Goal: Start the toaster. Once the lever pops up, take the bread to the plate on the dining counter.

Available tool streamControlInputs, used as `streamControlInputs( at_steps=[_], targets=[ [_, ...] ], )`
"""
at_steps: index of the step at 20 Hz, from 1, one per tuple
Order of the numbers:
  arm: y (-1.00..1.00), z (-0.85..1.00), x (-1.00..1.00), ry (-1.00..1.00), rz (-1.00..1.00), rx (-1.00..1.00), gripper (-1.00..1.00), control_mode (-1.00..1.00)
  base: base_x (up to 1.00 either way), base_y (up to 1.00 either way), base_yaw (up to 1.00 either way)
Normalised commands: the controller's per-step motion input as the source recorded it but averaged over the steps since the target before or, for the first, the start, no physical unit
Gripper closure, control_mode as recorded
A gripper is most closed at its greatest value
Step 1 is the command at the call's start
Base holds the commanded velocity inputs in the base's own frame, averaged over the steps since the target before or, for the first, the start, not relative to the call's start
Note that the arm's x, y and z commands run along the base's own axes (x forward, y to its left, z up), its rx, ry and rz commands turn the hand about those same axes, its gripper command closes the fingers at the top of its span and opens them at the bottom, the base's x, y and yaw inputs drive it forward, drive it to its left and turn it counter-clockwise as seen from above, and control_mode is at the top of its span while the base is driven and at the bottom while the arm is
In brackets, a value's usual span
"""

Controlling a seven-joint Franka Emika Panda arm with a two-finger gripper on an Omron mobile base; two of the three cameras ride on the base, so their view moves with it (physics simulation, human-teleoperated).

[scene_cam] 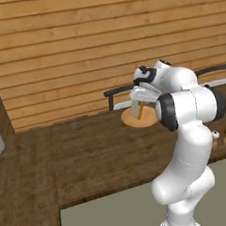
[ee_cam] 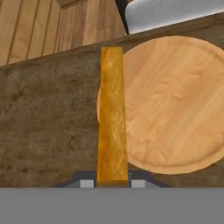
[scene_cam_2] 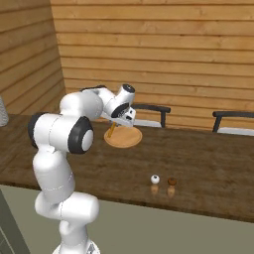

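Bread [ee_cam: 112, 118] is held edge-on in the jaws of the gripper [ee_cam: 112, 183], which are closed narrow on the slice's upper edge; in the hand view the tan crust runs straight up from between the two fingertips [ee_cam: 87, 183]. The slice hangs over the near left rim of the plate [ee_cam: 175, 105], with most of the wooden disc lying off to one side of it. From the left base view the bread [scene_cam: 137, 108] appears upright and slightly tilted above the plate [scene_cam: 145, 118], partly masked by the arm. The right base view shows the gripper [scene_cam_2: 123, 115] close over the plate [scene_cam_2: 123, 137], which rests on the dark wood table [scene_cam_2: 208, 158] near its far edge, with a chair [scene_cam_2: 151, 115] just behind. Two small shakers [scene_cam_2: 155, 179] stand close together, nearer the front edge.

Assessment: the delivery step is in hand and the task looks nearly complete. Whether the slice already touches the plate cannot be told. To finish well, the hand should shift toward the plate's centre, lower until the free edge meets the wood, then tip the slice flat before releasing. Releasing from the present offset risks the bread toppling onto the table instead of the plate.
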Motion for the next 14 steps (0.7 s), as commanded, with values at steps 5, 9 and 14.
streamControlInputs(
  at_steps=[5,9,14],
  targets=[
    [-0.09,-0.23,0.44,0.00,-0.01,0.02,1.00,-1.00,0.00,0.00,0.00],
    [0.00,-0.24,0.45,0.01,0.00,0.00,1.00,-1.00,0.00,0.00,0.00],
    [0.00,-0.15,0.11,0.01,0.00,0.00,1.00,-1.00,0.00,0.00,0.00]
  ],
)
